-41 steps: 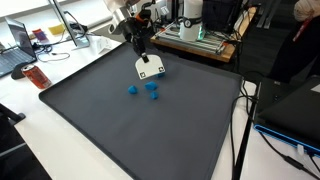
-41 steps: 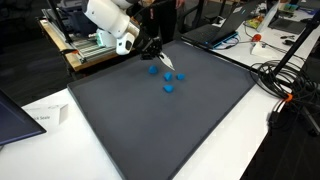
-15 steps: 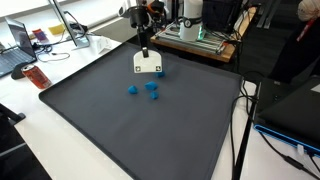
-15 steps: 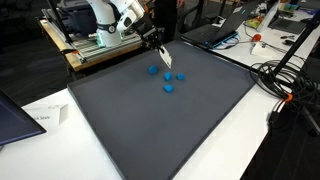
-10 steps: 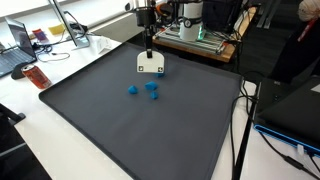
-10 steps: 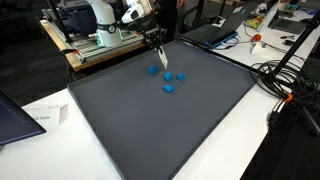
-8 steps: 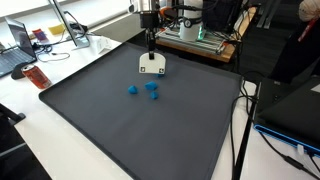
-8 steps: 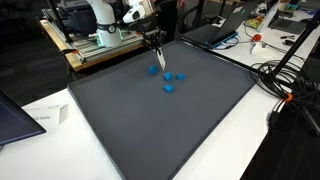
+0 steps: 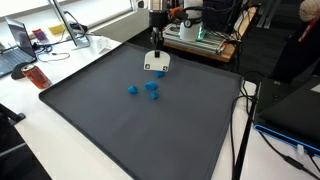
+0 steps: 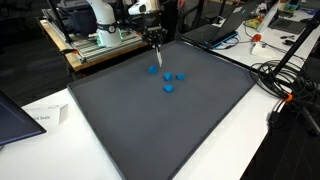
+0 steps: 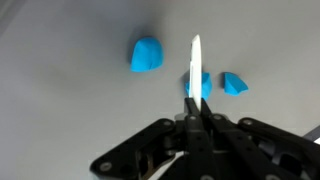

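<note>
- Mat [image 9: 130,130]: dark, covers most of the tabletop; no shift vs. earlier frames.
- Arm [image 9: 158,12]: over the last few sec. it has swung from a slant to approx. upright and drifted toward the mat's far edge. In an exterior view the wrist [image 10: 148,10] now stands almost straight over the load.
- Gripper [image 9: 156,46]: points down, fingers pressed together on the card's top edge; grip unchanged over the last sec. Wrist view shows the gripper [image 11: 196,108] closed, nothing else touched.
- Card [image 9: 157,63]: white, flat, hangs below the fingers.
  - Has turned w/ the wrist: face-on here, only a thin edge in the opposite exterior view [image 10: 157,58] and in the wrist view [image 11: 195,62].
  - Has moved a little toward the far edge and appears clear of the mat; contact can't be ruled out.
  - Judgement: the carry is secure, card is steady and plumb.
- Blue bits, 4 pcs: first [image 9: 132,89], second [image 9: 150,86], third [image 9: 154,95], fourth.
  - All lie on the mat, near the card on the cam. side; none has moved.
  - Wrist view: one [image 11: 147,54] left of the card edge, one [image 11: 235,83] right of it, one [image 11: 204,88] partly behind it.
</note>
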Tool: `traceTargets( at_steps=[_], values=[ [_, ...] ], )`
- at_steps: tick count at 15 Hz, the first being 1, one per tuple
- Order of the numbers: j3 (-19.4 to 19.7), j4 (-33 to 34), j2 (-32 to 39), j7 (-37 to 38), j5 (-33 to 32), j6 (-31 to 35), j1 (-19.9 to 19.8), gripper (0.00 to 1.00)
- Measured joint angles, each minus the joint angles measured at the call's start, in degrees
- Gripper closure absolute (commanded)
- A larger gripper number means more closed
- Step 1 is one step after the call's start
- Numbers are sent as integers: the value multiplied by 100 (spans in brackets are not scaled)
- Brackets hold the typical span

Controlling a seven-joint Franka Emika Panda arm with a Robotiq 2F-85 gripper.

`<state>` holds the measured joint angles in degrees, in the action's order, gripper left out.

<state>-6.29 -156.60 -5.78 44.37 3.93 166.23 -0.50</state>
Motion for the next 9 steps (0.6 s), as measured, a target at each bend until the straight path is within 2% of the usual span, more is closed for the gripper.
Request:
traceTargets(
  at_steps=[9],
  values=[
    [-557, 239, -1206, 665, 32, -1620, 206, 99]
  ],
)
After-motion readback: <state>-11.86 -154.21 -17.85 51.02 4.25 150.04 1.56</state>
